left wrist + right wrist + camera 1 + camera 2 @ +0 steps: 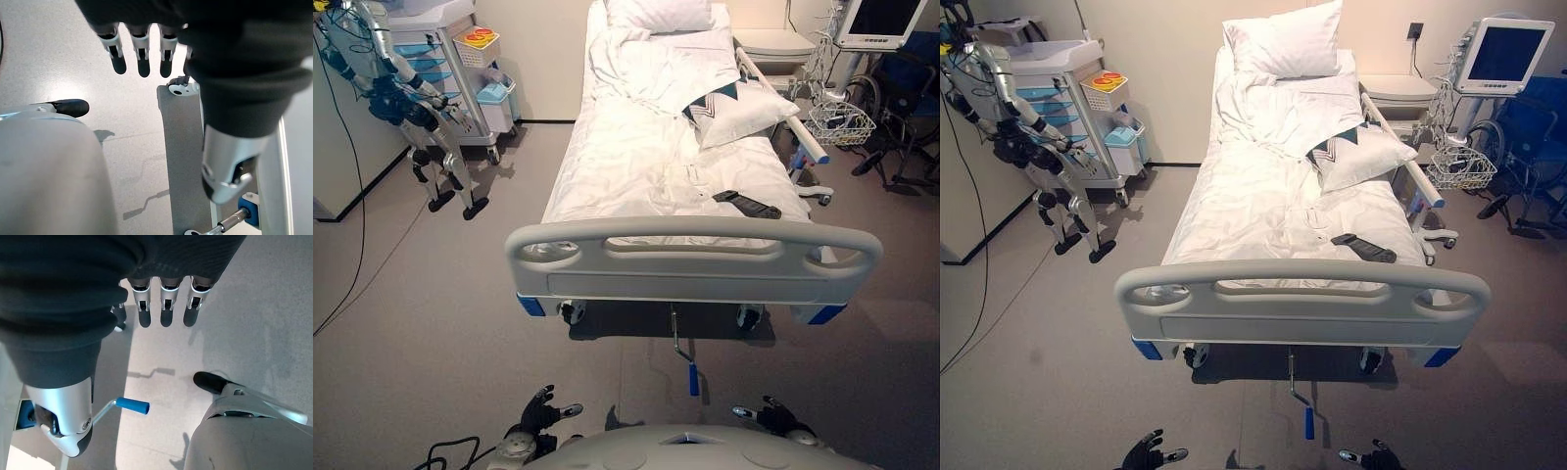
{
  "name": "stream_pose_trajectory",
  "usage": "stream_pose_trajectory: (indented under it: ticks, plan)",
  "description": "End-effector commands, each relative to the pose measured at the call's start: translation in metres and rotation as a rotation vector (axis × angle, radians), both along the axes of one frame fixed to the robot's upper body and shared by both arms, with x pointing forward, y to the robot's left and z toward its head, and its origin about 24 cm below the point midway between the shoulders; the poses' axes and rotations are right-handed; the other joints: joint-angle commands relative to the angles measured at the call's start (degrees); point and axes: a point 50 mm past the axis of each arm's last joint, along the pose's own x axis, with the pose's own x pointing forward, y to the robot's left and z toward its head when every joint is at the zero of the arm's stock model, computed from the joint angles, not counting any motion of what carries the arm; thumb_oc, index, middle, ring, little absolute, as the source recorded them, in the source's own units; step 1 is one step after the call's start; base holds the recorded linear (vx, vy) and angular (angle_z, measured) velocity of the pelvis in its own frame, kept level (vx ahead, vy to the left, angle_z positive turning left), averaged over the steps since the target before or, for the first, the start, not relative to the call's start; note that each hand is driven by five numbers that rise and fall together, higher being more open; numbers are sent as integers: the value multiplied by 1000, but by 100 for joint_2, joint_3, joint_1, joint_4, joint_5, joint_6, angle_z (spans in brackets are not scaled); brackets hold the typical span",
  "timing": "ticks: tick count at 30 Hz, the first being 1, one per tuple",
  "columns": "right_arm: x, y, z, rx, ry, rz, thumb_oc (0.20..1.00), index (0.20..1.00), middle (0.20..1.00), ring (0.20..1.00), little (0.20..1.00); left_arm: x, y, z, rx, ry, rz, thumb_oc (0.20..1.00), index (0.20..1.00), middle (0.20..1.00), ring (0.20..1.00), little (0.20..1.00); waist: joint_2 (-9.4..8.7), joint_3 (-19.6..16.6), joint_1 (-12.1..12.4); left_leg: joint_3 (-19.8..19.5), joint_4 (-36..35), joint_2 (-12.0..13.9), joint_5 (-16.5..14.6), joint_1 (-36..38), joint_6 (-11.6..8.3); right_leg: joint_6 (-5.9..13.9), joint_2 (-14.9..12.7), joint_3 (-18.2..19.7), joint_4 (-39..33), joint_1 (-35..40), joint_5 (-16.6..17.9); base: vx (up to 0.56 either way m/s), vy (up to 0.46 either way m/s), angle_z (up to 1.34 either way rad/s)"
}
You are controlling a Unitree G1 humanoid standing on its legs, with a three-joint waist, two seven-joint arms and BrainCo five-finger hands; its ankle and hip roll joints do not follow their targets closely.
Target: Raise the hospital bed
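Nearest you, your left hand and right hand hang low at either side above the floor, well apart, each with its fingers straight and relaxed and holding nothing. Just ahead, between the two hands, the crank sticks out from under the foot of the hospital bed, its metal arm bent down and its blue grip hanging free near the floor, touched by neither hand. Past it stands the grey footboard with blue corner bumpers. On the white sheet behind it lies a dark remote, then a patterned pillow toward the right rail, and a white pillow at the head. To the left stands a medical cart; to the right, a monitor over a wire basket.
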Motion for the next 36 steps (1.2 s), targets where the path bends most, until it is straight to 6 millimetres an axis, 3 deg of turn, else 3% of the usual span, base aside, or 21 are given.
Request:
stream_pose_trajectory:
  ticks: [1, 5, 10, 14, 19, 26, 29, 30, 31, 36]
  plan:
    - [29, 5, 5, -1, -55, 20, 1000, 1000, 1000, 1000, 1000, 34, 10, 9, 30, -74, -24, 1000, 1000, 1000, 1000, 1000, -326, 373, -95, -179, 92, -247, -47, 224, 274, 258, -125, -181, 56, 671, -452, 0, 0, 0]
    - [28, 4, 5, 4, -52, 17, 1000, 1000, 1000, 1000, 1000, 27, 8, 6, 12, -40, -30, 1000, 1000, 1000, 1000, 1000, -316, 361, -122, -167, 101, -236, -55, 231, 275, 250, -122, -162, 59, 677, -461, 0, 0, 0]
    - [34, 5, 6, 6, -65, 33, 1000, 1000, 1000, 1000, 1000, 34, 10, 9, 7, -79, -6, 1000, 1000, 1000, 1000, 1000, -282, 427, -168, -143, 128, -238, -43, 180, 273, 239, -118, -96, 104, 581, -464, -9, -2, 0]
    - [60, 0, 17, -18, -141, 76, 1000, 1000, 1000, 1000, 1000, 71, 5, 26, -12, -231, -53, 1000, 1000, 1000, 1000, 1000, -186, 622, -245, -112, 158, -238, 60, -151, 261, 228, -115, 19, 231, 147, -414, -111, 0, -2]
    - [100, -3, 36, -37, -272, 101, 1000, 1000, 1000, 1000, 1000, 126, -4, 76, -81, -561, -118, 1000, 1000, 1000, 1000, 1000, -35, 986, -256, -127, 256, -228, 206, -677, 222, 201, -94, 56, 435, -463, -348, -117, -14, -13]
    - [177, 31, 79, -21, -515, 261, 1000, 1000, 1000, 1000, 1000, 177, -12, 160, -105, -944, -280, 1000, 1000, 1000, 1000, 1000, 133, 1656, -225, -68, 589, -202, 314, -1469, 183, 163, -78, 310, 918, -1451, -345, -138, -21, -15]
    - [200, 44, 96, -23, -580, 311, 1000, 1000, 1000, 1000, 1000, 192, -23, 192, -130, -1070, -349, 1000, 1000, 1000, 1000, 1000, 187, 1903, -188, -77, 737, -198, 328, -1768, 182, 171, -92, 388, 1157, -1826, -365, -148, -14, -14]
    - [219, 58, 114, -3, -667, 351, 1000, 1000, 1000, 1000, 1000, 197, -31, 222, -168, -1183, -396, 1000, 1000, 1000, 1000, 1000, 195, 2123, -175, -81, 852, -183, 357, -2037, 178, 173, -91, 444, 1378, -2164, -342, -146, -6, -9]
    - [219, 59, 115, -3, -667, 351, 1000, 1000, 1000, 1000, 1000, 197, -31, 222, -167, -1183, -396, 1000, 1000, 1000, 1000, 1000, 189, 2106, -172, -79, 868, -185, 353, -2068, 178, 172, -95, 450, 1400, -2200, -349, -149, -3, -10]
    - [248, 85, 154, 33, -839, 419, 1000, 1000, 1000, 1000, 1000, 200, -45, 274, -193, -1383, -487, 1000, 1000, 1000, 1000, 1000, 221, 2534, -193, -130, 1156, -138, 383, -2751, 173, 202, -127, 497, 1844, -3022, -316, -127, 1, -9]
